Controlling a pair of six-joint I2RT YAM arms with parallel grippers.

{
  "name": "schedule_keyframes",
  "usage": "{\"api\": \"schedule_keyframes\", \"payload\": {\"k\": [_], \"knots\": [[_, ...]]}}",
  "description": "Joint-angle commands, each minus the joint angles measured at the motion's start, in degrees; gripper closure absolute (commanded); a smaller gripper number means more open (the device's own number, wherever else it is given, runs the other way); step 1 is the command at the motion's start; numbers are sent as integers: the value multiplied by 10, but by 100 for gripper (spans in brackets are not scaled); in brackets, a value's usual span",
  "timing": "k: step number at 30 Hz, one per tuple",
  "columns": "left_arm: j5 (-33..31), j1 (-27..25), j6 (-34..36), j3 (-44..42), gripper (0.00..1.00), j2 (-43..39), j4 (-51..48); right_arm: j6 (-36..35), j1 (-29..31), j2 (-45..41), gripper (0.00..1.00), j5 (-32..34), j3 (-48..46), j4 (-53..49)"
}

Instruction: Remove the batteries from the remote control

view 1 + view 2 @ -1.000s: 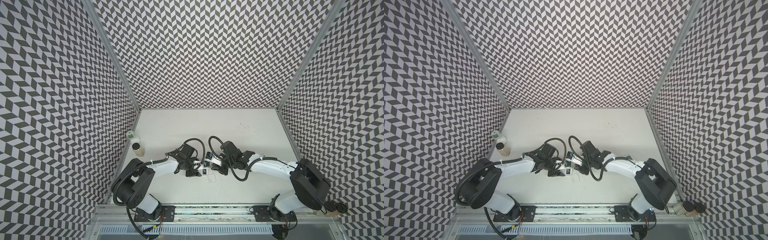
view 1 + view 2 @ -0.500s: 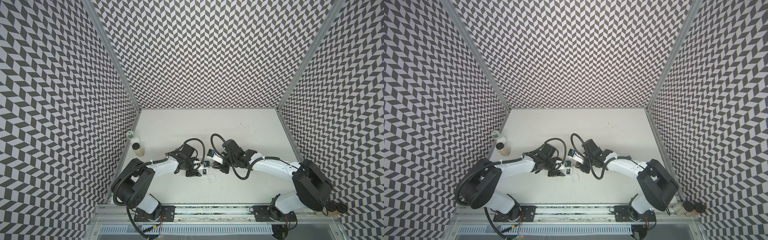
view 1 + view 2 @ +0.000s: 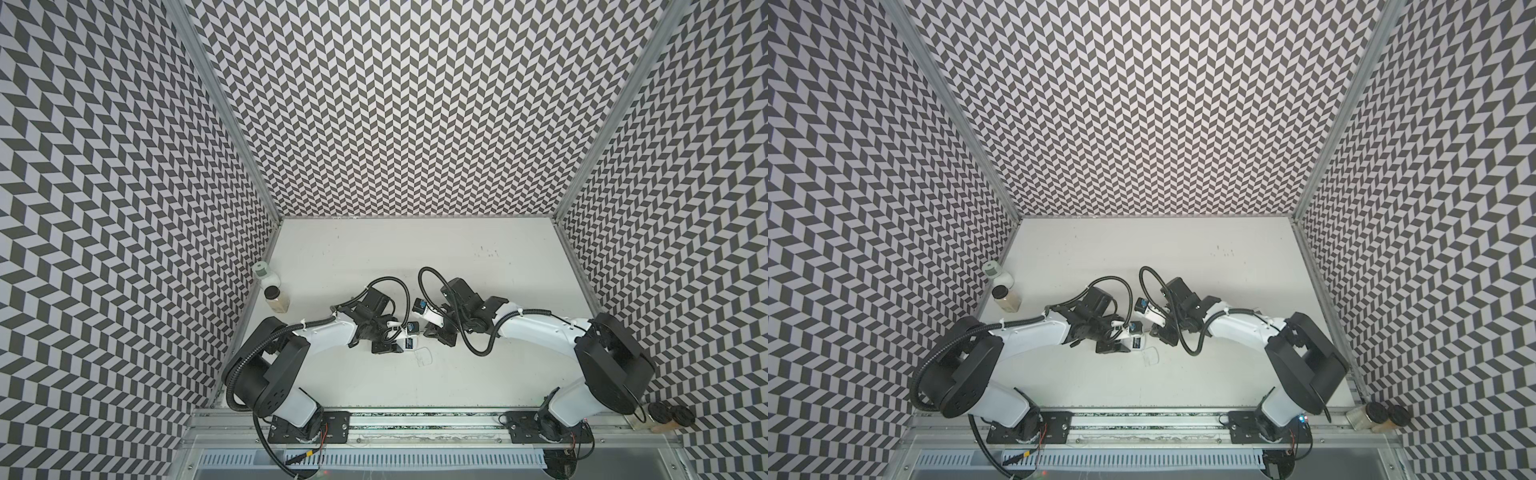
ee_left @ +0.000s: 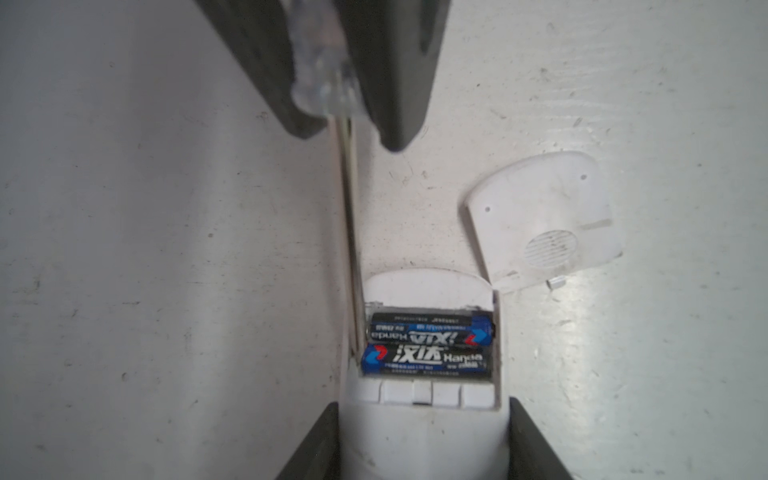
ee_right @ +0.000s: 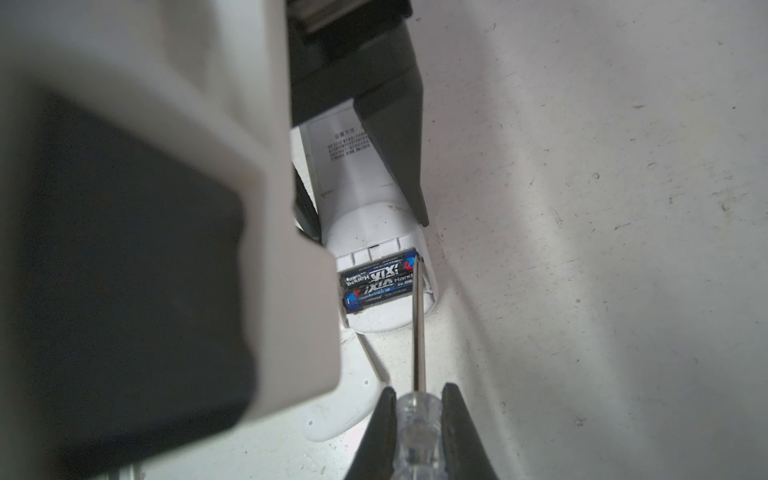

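"White plastic remote control (image 4: 424, 449): who has it?"
"The left fingers (image 4: 316, 449) pinch its body from both sides, back face up, battery bay open."
"And the batteries?"
"Two black-and-blue cylindrical batteries (image 4: 424, 359) lie side by side inside that bay, crosswise to the remote."
"The lid?"
"A white plastic battery cover (image 4: 540, 220) lies flat on the pale scuffed bench (image 4: 166, 249), just beside the remote's rounded end."
"What about the other arm?"
"The right fingers (image 5: 461, 424) are pressed onto the clear handle of a slim metal-shafted screwdriver (image 5: 417, 424). Its shaft slants down to the remote, with the tip at one side of the bay, by the batteries' ends. Whether it touches them, I cannot tell."
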Motion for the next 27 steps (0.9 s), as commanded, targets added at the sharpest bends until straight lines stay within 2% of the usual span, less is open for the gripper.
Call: {"api": "schedule_keyframes", "payload": {"k": [1,8,11,14,21,27], "knots": [[15,-12,6,-3,65,-6,-18,2,0,14,100,23,13,4],[16,-12,6,-1,65,-4,-18,28,22,25,100,55,23,-20],[16,-12,6,-1,65,-5,-19,32,25,19,100,42,4,-13],[17,-12,6,-1,65,-4,-20,24,24,26,100,12,3,-21],[17,-12,6,0,65,-7,-19,9,12,63,100,-109,59,-79],[16,-12,6,-1,65,-7,-19,27,-17,50,100,-154,65,-90]]}}
